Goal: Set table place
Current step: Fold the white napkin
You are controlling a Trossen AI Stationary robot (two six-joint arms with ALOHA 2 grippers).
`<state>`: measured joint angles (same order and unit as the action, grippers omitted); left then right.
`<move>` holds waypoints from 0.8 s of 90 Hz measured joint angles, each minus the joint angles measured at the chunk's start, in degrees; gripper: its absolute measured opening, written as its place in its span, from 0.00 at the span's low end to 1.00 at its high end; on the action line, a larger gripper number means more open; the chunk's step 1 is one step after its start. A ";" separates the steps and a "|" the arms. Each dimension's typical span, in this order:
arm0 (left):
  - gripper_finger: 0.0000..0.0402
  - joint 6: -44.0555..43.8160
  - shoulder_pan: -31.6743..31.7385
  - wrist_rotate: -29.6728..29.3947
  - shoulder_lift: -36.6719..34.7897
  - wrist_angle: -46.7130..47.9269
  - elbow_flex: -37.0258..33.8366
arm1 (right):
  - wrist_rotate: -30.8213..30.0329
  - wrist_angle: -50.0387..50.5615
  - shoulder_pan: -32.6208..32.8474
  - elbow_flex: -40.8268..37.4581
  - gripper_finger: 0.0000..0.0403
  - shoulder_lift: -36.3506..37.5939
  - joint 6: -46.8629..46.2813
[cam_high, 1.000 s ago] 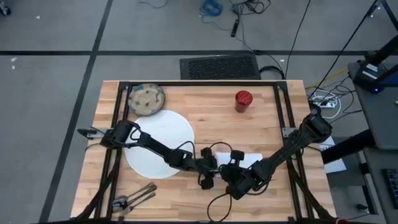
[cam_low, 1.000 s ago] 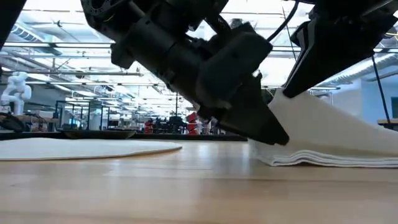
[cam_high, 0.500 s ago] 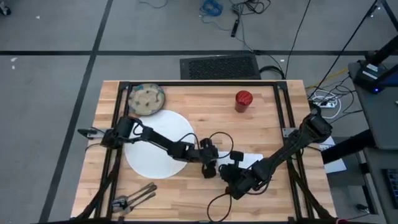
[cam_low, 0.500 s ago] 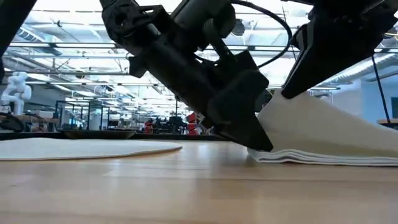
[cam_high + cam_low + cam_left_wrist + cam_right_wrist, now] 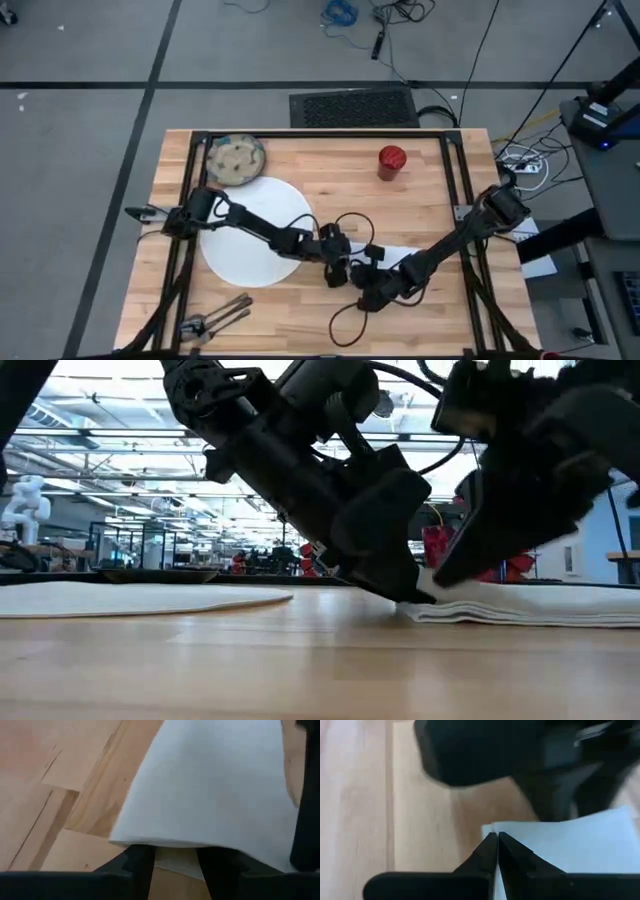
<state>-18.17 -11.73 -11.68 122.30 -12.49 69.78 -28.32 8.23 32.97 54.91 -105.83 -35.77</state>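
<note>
The white napkin (image 5: 520, 605) lies folded and flat on the table (image 5: 330, 190), right of the white plate (image 5: 250, 235). My left gripper (image 5: 177, 865) is open; its fingers straddle the napkin's left end, low over the wood. My right gripper (image 5: 497, 842) is shut at the napkin's corner, close beside the left one (image 5: 342, 272). The speckled bowl (image 5: 236, 159) stands at the far left, the red cup (image 5: 392, 160) at the far right. Dark cutlery (image 5: 215, 320) lies at the near left. My left gripper touches the napkin's left end (image 5: 412, 598) with its fingertips, slanting down from the table's left; the fold's edge (image 5: 175, 842) runs across both open fingers. My right gripper pinches the napkin's corner (image 5: 492, 826) between its shut fingertips, slanting down from the right. The napkin lies flat on the table.
Both arms cross the table's near middle and their grippers almost meet. A black frame rail (image 5: 455, 190) runs along the right side. Bare wood lies between the plate and the cup.
My right gripper has gone down and toward the table's left; the napkin's raised side has come down and the stack lies flat. My left gripper has drawn toward the far edge, then stayed at the napkin's left end.
</note>
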 joint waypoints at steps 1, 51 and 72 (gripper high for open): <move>0.33 0.01 0.01 0.05 0.00 0.00 0.00 | -0.01 0.00 0.00 -0.01 0.00 -0.17 0.00; 0.33 0.11 0.05 0.50 0.00 0.76 0.07 | -0.76 -5.23 -0.67 0.08 0.00 -3.77 0.40; 0.33 0.06 0.03 0.50 0.00 0.85 0.07 | -3.25 -8.08 -0.72 0.07 0.00 -4.67 0.86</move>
<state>-18.11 -11.70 -11.18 122.30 -11.64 69.84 -31.57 0.15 32.25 54.98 -110.50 -34.91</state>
